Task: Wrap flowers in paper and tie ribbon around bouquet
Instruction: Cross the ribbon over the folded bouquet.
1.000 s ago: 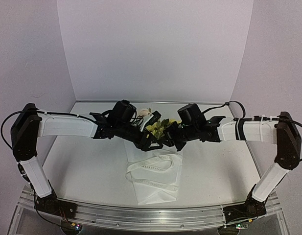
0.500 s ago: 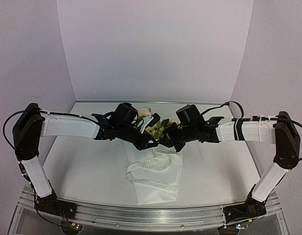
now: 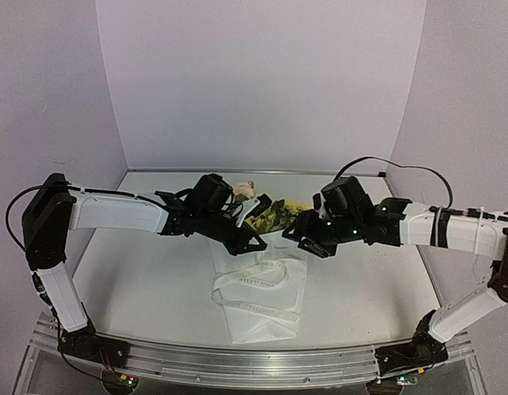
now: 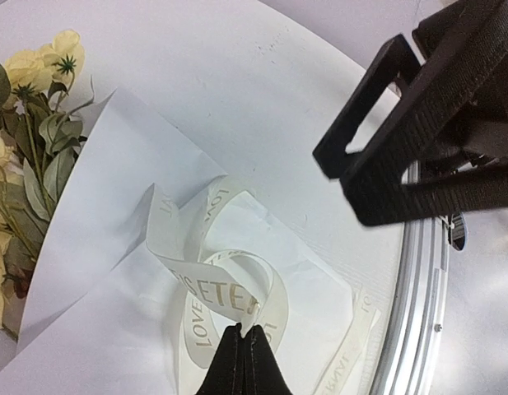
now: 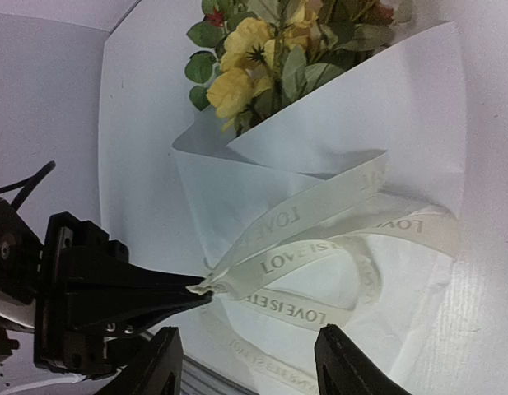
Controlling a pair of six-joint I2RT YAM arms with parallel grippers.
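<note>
Altogether one bouquet [image 5: 385, 107], one looped ribbon [image 5: 315, 249].

Lab booth: plain white walls [image 3: 262, 82], aluminium rail [image 3: 237, 362]

A white table [image 3: 138, 271] carries the bouquet [image 3: 262, 294], which lies flat near the middle, blossoms pointing toward the back wall [image 3: 262, 82].

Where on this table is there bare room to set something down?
Bare table lies between the left arm and the bouquet, and again between the bouquet and the right arm. The centre is crowded: ribbon loops on the bouquet, both arms' jaws beside it.
</note>
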